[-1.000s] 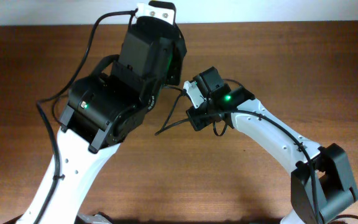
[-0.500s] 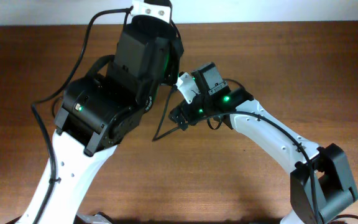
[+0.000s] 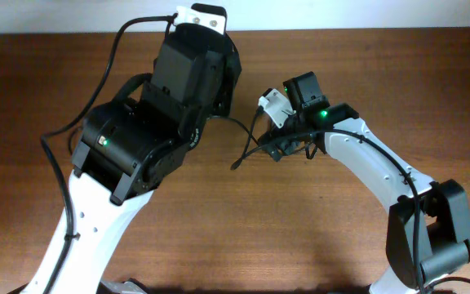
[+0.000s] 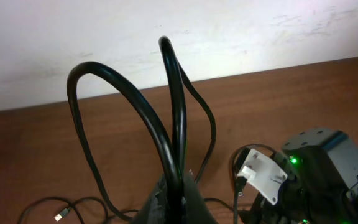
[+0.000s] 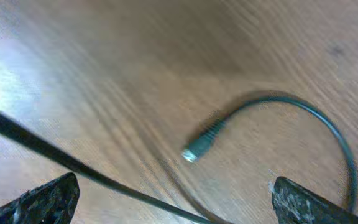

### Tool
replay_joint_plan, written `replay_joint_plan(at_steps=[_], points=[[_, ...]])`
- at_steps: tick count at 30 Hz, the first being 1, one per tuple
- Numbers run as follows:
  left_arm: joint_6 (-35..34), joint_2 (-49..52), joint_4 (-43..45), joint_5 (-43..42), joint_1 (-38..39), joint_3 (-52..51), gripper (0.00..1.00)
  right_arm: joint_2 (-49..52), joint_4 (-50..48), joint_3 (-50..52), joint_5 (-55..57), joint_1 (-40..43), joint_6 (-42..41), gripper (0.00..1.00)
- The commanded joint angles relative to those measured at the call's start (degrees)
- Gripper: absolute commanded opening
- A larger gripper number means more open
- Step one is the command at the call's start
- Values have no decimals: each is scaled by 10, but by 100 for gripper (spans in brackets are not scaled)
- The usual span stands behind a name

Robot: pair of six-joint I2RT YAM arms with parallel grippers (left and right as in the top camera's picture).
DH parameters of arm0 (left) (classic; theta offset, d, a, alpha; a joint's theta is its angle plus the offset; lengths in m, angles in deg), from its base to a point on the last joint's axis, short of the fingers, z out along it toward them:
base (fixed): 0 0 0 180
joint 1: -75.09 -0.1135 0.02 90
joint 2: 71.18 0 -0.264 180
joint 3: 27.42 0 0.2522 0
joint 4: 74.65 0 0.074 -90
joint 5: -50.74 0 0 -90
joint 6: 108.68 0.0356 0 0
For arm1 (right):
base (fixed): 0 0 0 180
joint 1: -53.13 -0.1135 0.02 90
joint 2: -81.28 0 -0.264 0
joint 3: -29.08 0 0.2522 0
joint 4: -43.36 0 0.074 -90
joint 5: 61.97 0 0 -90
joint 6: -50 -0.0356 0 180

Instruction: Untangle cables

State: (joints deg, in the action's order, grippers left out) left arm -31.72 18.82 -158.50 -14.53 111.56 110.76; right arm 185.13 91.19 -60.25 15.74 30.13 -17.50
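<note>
The left gripper's hold shows only in the left wrist view. It is clamped shut on the cables, which rise from its tip in tall loops, two thick arches and a thinner one beside them, roughly upright ahead of the tool against the white wall. From overhead that grip is hidden under the arm's black body. What shows there is one strand coming out from beneath the left wrist and arching across to the right gripper. The dark tip there is a bend in the right wrist camera's own cable, pointing away from that gripper on the left arm's side.

Only the right wrist view settles the right gripper — its fingers stand wide apart with nothing between the pads. Just ahead of the gap a plug lies flat on the wood, its tip aimed back toward the finger at the view's left. Its cord runs away from the tool, then bends in a half-circle back toward the other finger. A second, straight strand crosses slantwise — from far out beyond the first finger in toward the gap. The view is blurred, so whether it touches anything cannot be told.

The left wrist view also shows slack cord on the table low beside its gripper, ending in a small plug.
</note>
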Motion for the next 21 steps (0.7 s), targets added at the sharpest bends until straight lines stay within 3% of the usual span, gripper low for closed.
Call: replay_joint_plan(at_steps=[1,11,12,13,15,21], points=[[8,-8,1,12,1,14,0,7,-9,3,-55,-18,10,99],[12,-8,2,13,1,14,0,28,-20,4,-55,-82,11,99],[12,-8,2,19,1,14,0,40,-20,4,-55,-85,10,93],[12,-8,2,21,1,14,0,47,-19,4,-55,-86,10,60],[11,-8,1,21,1,14,0,56,-17,4,-55,-86,5,4],[12,-10,1,31,1,14,0,21,16,1,-13,-75,4,4]])
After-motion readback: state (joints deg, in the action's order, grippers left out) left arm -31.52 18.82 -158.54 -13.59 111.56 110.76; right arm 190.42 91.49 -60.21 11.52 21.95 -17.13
